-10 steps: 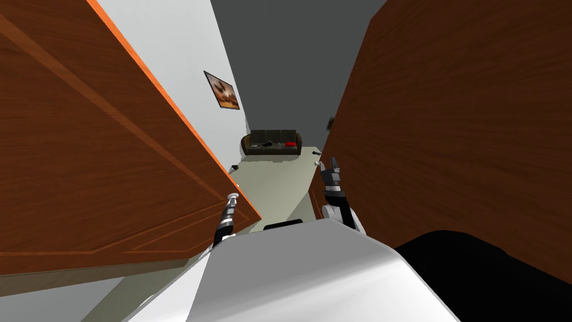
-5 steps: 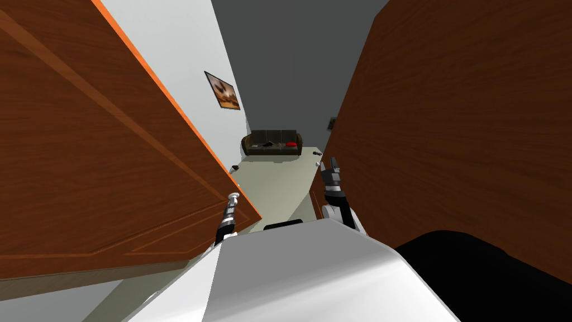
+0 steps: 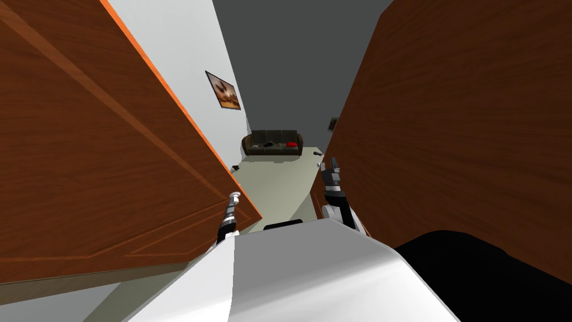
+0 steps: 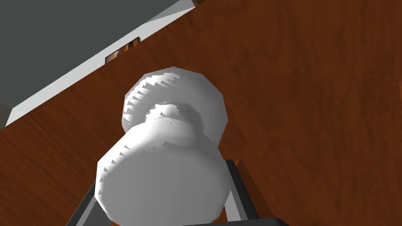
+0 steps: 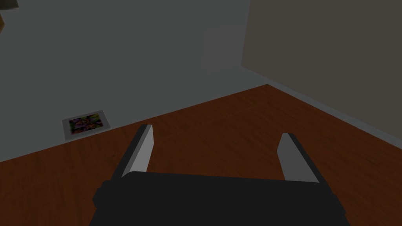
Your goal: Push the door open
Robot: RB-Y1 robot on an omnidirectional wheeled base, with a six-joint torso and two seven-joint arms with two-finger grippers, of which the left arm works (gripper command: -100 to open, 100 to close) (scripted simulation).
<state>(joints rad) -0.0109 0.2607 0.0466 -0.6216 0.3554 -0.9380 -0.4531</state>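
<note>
Leaning a touch further across the top of the head view than a second ago, the door's (image 3: 111, 167) orange edge has shifted, as has the panel (image 3: 475, 140) opposite. The sofa (image 3: 271, 143) and both grippers sit where they were, so the change may be the head's own move as much as any swing.

The door stands at 9 o'clock, already ajar, its free edge running in toward centre. The panel fills 3 o'clock. Pale floor (image 3: 279, 184) runs between them to the sofa at 12 o'clock, with a picture (image 3: 223, 90) on the white wall at 11 o'clock.

The left gripper (image 3: 233, 198), at 8 o'clock just off centre, is clamped on the white knob (image 4: 165, 172) near the door's free edge. In the left wrist view its fingers (image 4: 237, 188) hug the knob's sides, with brown wood behind. The right gripper (image 3: 333, 165), raised just beside the panel at 3 o'clock, is spread wide and holds nothing.

The push appears under way but not finished, since the gap looks narrow for the body. To do it well, the grip likely ought to hold firm while the arm drives the knob toward 10 o'clock along the door's arc. The wrist should turn with the door so the fingers do not slide off, the base following slowly and the right arm kept off the panel.
</note>
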